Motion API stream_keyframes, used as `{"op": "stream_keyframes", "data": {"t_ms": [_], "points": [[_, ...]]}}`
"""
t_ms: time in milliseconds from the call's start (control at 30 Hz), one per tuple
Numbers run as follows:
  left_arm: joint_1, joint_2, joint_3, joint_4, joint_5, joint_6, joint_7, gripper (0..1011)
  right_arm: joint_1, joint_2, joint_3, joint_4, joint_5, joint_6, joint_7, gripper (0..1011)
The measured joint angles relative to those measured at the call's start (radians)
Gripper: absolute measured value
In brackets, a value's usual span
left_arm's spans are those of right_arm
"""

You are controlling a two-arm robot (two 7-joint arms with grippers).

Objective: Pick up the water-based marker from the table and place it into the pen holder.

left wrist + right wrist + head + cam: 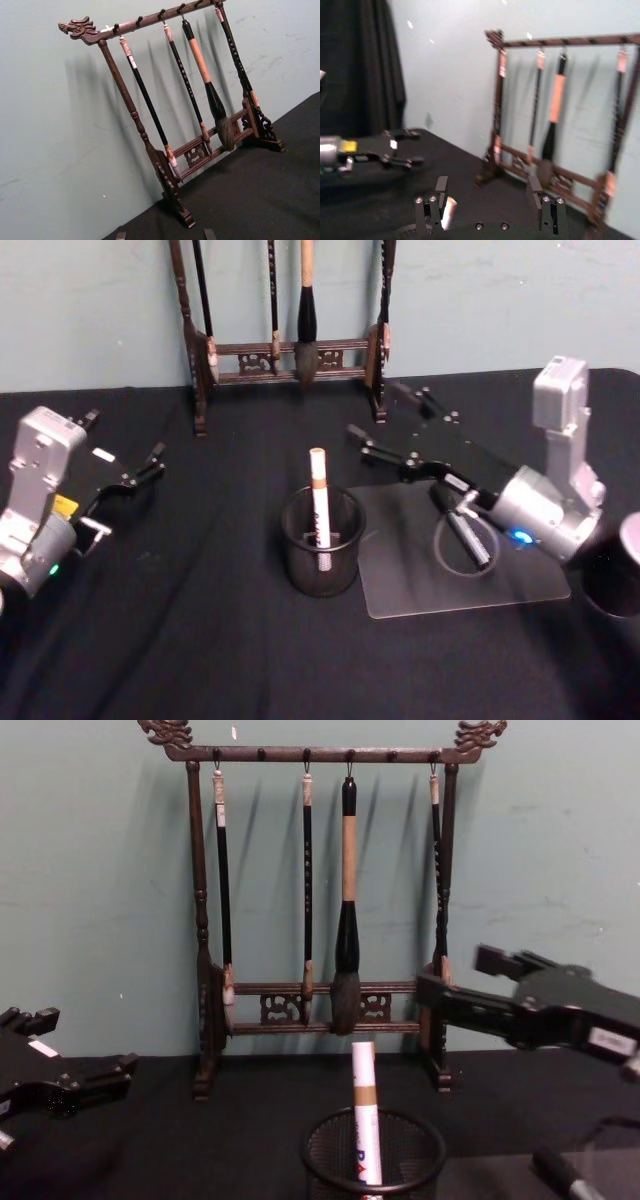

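A black cloth-covered table stands against a pale green wall, with a small round black wire-mesh pen holder near its middle. The water-based marker, white with a tan band near its top, stands upright inside the pen holder and rises well above the rim. The right gripper hangs in the air beyond and to the right of the pen holder, well apart from it, its two black fingers spread wide and grasping nothing. Below that arm, just to the right of the pen holder, a clear mat lies flat with a black pen resting on it. The left gripper sits far to the left of the pen holder, low over the cloth, fingers parted and empty. Behind the pen holder, by the wall, a dark wooden rack holds hanging brushes.
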Motion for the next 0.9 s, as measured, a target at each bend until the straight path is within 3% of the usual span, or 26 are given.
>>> {"op": "stream_keyframes", "data": {"t_ms": [167,267,500,900], "points": [[0.000,0.000,0.000,0.000,0.000,0.000,0.000,1001,-0.029,0.040,0.023,-0.045,-0.014,0.084,-0.052,1002],[0.000,0.000,0.000,0.000,0.000,0.000,0.000,1001,-0.046,0.071,0.031,-0.079,-0.038,0.184,-0.103,1002],[0.000,0.000,0.000,0.000,0.000,0.000,0.000,1001,-0.056,0.103,0.037,-0.100,-0.060,0.343,-0.156,1002],[0.000,0.000,0.000,0.000,0.000,0.000,0.000,1001,-0.031,0.105,0.013,-0.065,-0.105,0.486,-0.179,1002]]}}
